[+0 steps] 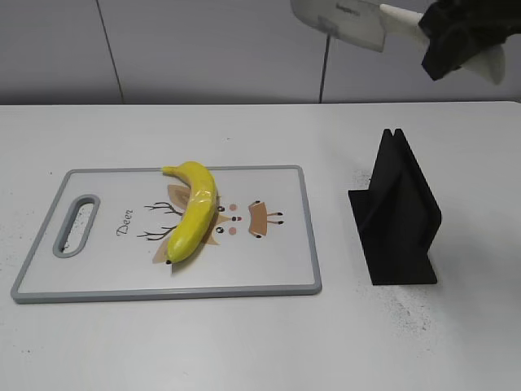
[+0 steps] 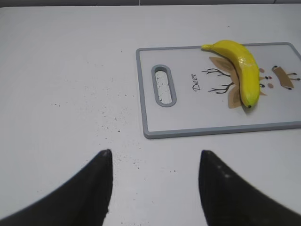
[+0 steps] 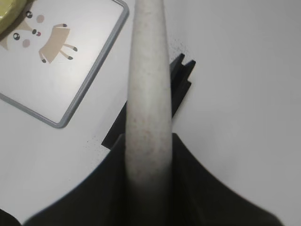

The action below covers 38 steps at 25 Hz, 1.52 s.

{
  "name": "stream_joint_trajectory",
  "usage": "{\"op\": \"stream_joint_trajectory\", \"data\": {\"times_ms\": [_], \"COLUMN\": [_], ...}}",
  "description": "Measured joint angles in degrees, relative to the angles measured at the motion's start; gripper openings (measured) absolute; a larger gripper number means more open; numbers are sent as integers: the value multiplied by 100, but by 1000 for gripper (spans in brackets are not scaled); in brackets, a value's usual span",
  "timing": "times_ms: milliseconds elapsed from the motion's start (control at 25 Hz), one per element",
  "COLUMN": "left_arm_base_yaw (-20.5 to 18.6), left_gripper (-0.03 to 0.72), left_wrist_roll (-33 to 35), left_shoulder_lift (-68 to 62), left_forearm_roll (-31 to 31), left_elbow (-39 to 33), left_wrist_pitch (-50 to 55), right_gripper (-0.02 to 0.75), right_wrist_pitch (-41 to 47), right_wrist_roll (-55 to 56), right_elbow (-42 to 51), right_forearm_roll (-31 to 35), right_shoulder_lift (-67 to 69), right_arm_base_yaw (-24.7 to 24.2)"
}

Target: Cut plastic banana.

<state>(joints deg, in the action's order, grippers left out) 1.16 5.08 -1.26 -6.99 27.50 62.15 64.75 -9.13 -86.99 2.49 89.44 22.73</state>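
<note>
The plastic banana [image 1: 192, 213] lies on the white cutting board [image 1: 269, 269] with a grey rim, over a deer drawing; it also shows in the left wrist view [image 2: 242, 70]. My right gripper [image 1: 456, 41] is high at the top right, above the table, shut on the pale handle of a white knife [image 1: 342, 18] whose blade points left. In the right wrist view the knife handle [image 3: 146, 94] runs up between the jaws [image 3: 148, 155]. My left gripper [image 2: 155, 160] is open and empty over bare table left of the board; it is out of the exterior view.
A black knife stand [image 1: 399, 216] sits on the table right of the board, below my right gripper; it also shows in the right wrist view [image 3: 181, 82]. The board has a handle slot [image 1: 75, 226] at its left end. The table is white.
</note>
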Motion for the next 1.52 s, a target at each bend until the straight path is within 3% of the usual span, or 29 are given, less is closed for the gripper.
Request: {"op": "stream_joint_trajectory", "data": {"times_ms": [200, 360, 560, 800, 960, 1320, 1520], "left_arm_base_yaw": [0, 0, 0, 18, 282, 1255, 1458], "left_gripper": [626, 641, 638, 626, 618, 594, 593], "left_wrist_roll": [257, 838, 2727, 5414, 7116, 8019, 8079], "left_shoulder_lift": [-554, -1454, -3049, -4988, -6111, -8205, -8899], "left_forearm_roll": [-4, -144, -705, -2066, -2845, -2813, -2452], "left_elbow": [153, 377, 913, 1854, 2531, 3831, 4124], "left_wrist_pitch": [-727, -1432, -1639, -1666, -1572, -1317, -1340], "right_gripper": [161, 161, 161, 161, 161, 161, 161], "right_wrist_pitch": [-415, -484, -476, -352, -352, -369, -389], "right_wrist_roll": [-1376, -2267, -3551, -5069, -5680, -6558, -6672], "right_elbow": [-4, -4, -11, -20, -20, -37, -42], "right_forearm_roll": [375, 594, 918, 1173, 1287, 2279, 2338], "right_shoulder_lift": [146, 465, 825, 1121, 1302, 1516, 1566], "right_arm_base_yaw": [0, 0, 0, 7, 7, 7, 7]}}
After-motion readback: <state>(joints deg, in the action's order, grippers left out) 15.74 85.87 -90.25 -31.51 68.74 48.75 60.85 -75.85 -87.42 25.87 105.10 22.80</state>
